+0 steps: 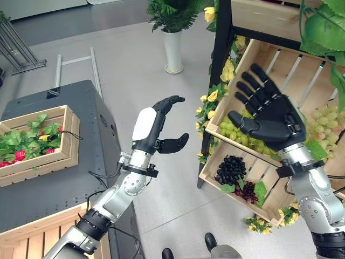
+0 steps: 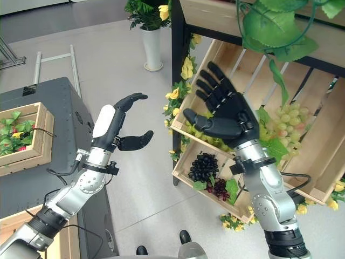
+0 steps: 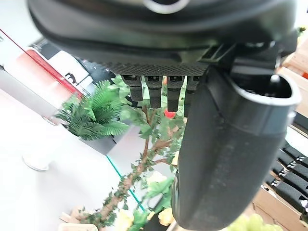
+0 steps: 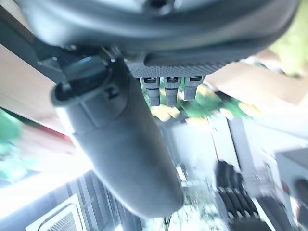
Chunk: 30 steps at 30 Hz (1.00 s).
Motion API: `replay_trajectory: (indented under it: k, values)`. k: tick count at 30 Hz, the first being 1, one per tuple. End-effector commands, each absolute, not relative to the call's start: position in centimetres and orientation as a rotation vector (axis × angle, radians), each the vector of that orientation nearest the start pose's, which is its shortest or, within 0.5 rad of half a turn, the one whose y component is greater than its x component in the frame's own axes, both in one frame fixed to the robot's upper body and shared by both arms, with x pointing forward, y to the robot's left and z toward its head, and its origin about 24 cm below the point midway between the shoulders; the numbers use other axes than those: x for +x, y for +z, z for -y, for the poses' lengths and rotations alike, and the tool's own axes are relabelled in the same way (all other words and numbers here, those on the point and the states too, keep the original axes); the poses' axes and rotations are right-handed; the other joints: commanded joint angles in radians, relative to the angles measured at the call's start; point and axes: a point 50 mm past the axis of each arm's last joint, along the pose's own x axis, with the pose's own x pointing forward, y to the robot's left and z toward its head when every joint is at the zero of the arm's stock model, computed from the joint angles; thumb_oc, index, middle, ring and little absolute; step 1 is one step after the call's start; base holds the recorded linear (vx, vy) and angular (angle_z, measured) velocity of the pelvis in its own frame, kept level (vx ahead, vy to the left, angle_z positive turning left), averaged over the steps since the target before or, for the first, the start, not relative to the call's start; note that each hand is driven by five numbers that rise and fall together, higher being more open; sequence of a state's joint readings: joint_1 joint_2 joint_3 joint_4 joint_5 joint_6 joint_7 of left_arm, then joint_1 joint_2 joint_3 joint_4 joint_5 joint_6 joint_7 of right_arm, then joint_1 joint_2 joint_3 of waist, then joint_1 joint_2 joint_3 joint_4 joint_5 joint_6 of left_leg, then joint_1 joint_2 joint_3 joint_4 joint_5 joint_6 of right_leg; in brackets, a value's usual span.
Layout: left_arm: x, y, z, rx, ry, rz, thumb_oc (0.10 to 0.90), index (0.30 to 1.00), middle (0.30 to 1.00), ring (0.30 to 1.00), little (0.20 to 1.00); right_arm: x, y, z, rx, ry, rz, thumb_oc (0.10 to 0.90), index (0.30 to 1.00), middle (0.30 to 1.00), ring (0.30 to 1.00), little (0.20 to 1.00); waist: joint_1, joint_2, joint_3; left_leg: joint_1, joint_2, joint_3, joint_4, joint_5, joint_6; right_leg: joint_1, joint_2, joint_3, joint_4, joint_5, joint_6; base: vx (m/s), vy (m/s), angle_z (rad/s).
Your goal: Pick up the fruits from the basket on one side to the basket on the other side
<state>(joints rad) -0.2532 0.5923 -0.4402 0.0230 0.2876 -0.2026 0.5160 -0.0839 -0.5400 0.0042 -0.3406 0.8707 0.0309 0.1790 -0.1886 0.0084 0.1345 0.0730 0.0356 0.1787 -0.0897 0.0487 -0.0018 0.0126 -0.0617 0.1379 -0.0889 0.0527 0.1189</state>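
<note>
The dark right hand (image 1: pixel 272 120) is held up with palm raised and fingers spread straight, thumb out to the side; nothing is held in it. It is raised in front of the slanted light wooden slatted crate (image 1: pixel 259 56) on the black-framed stand. Behind it, bunches of pale green grapes (image 1: pixel 237 132) are seen in the crate's upper compartment, and a dark purple-black grape bunch (image 1: pixel 230 169) lies in the lower compartment (image 1: pixel 272 202), beside a smaller dark red bunch (image 1: pixel 247 191).

The dark left hand (image 1: pixel 164 127), with its white back cover, is held in mid-air over the grey floor, fingers loosely curved and apart from the thumb, empty. Well apart, a shallow wooden box (image 1: pixel 69 137) with green leaves and red fruits (image 1: pixel 20 155) rests on a grey cabinet (image 1: pixel 86 108).
</note>
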Motion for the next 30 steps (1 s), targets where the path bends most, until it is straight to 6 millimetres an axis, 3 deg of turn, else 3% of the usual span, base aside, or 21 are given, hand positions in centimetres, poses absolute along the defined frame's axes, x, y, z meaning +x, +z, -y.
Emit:
replay_trajectory:
  k: [1,5,11,14,16,18,22,23,24,25,30]
  values:
    - [28.2,13.8,-17.0,0.677,0.125,0.714,0.8,0.9,0.9,0.9,0.9,24.8,17.4,17.5,0.318,0.573,0.452,0.8,0.9,0.9,0.9,0.9,0.055,-0.017,-0.081,-0.011,0.001,-0.09,0.002,-0.05,0.01,-0.004,0.046,-0.095,0.025,0.004,-0.058,0.01,-0.029,0.18]
    - [28.0,13.2,-17.5,0.62,0.119,0.67,0.8,0.9,0.9,0.9,0.9,25.2,15.9,16.3,0.361,0.612,0.395,0.8,0.9,0.9,0.9,0.9,0.083,-0.021,-0.084,-0.016,-0.006,-0.112,0.002,-0.045,0.011,0.005,0.04,-0.117,0.019,0.004,-0.06,0.02,-0.026,0.15]
    - [27.2,10.6,-17.4,0.441,-0.036,0.499,0.8,0.9,0.9,0.9,0.9,25.0,11.1,13.7,0.289,0.689,0.194,0.8,0.9,0.9,0.9,0.9,0.138,-0.026,-0.086,-0.03,-0.023,-0.158,0.002,-0.043,0.016,0.013,0.032,-0.155,0.019,-0.007,-0.062,0.02,-0.018,0.23]
    - [26.3,7.1,-17.0,0.302,-0.217,0.302,0.8,0.9,0.9,0.9,0.9,24.4,6.6,13.4,0.239,0.718,0.019,0.8,0.9,0.9,0.9,0.9,0.166,-0.031,-0.089,-0.042,-0.034,-0.175,0.002,-0.037,0.021,0.008,0.027,-0.174,0.022,-0.007,-0.06,0.02,-0.017,0.19]
    - [26.2,6.1,-16.8,0.261,-0.253,0.245,0.8,0.9,0.9,0.9,0.9,24.3,5.2,13.5,0.208,0.711,-0.03,0.8,0.9,0.9,0.9,0.9,0.171,-0.032,-0.089,-0.043,-0.037,-0.178,0.002,-0.035,0.023,0.009,0.026,-0.179,0.023,-0.007,-0.06,0.02,-0.013,0.07]
    - [25.2,3.0,-15.7,0.186,-0.409,0.084,0.8,0.9,0.9,0.9,0.9,23.9,1.3,13.9,0.159,0.625,-0.161,0.8,0.9,0.9,0.9,0.9,0.185,-0.031,-0.091,-0.045,-0.042,-0.186,0.002,-0.035,0.027,0.011,0.02,-0.192,0.019,-0.005,-0.058,0.04,-0.008,0.15]
    - [24.4,-0.4,-15.4,0.156,-0.474,-0.093,0.8,0.9,0.9,0.9,0.9,22.8,-2.6,14.0,0.03,0.617,-0.309,0.8,0.9,0.9,0.9,0.9,0.191,-0.028,-0.095,-0.044,-0.045,-0.19,0.002,-0.038,0.028,0.014,0.013,-0.204,0.015,-0.002,-0.055,0.03,0.004,0.1]
    - [23.6,-2.7,-15.8,0.137,-0.49,-0.201,0.8,0.9,0.9,0.9,0.9,22.0,-4.8,14.5,0.002,0.589,-0.407,0.8,0.9,0.9,0.9,0.9,0.195,-0.026,-0.097,-0.042,-0.048,-0.192,0.002,-0.037,0.029,0.016,0.01,-0.209,0.015,-0.002,-0.053,0.0,0.0,0.0]
    - [23.6,-2.7,-15.8,0.137,-0.49,-0.201,0.8,0.9,0.9,0.9,0.9,22.0,-4.8,14.5,0.001,0.589,-0.407,0.8,0.9,0.9,0.9,0.9,0.194,-0.026,-0.097,-0.042,-0.048,-0.192,0.002,-0.037,0.029,0.017,0.01,-0.209,0.015,-0.002,-0.053,0.0,0.0,0.0]
    - [22.7,-4.6,-16.4,0.128,-0.494,-0.299,0.8,0.9,0.9,0.9,0.9,21.1,-6.8,15.3,-0.003,0.553,-0.509,0.8,0.9,0.9,0.9,0.9,0.197,-0.024,-0.097,-0.039,-0.05,-0.19,0.002,-0.038,0.031,0.019,0.007,-0.211,0.016,-0.003,-0.051,0.0,0.0,0.0]
    - [20.1,-9.3,-17.6,0.223,-0.491,-0.556,0.8,0.9,0.9,0.9,0.9,17.7,-11.6,17.2,-0.028,0.424,-0.786,0.8,0.9,0.9,0.9,0.9,0.198,-0.017,-0.09,-0.035,-0.051,-0.182,0.002,-0.037,0.032,0.017,0.006,-0.211,0.023,-0.004,-0.049,-0.01,0.007,0.03]
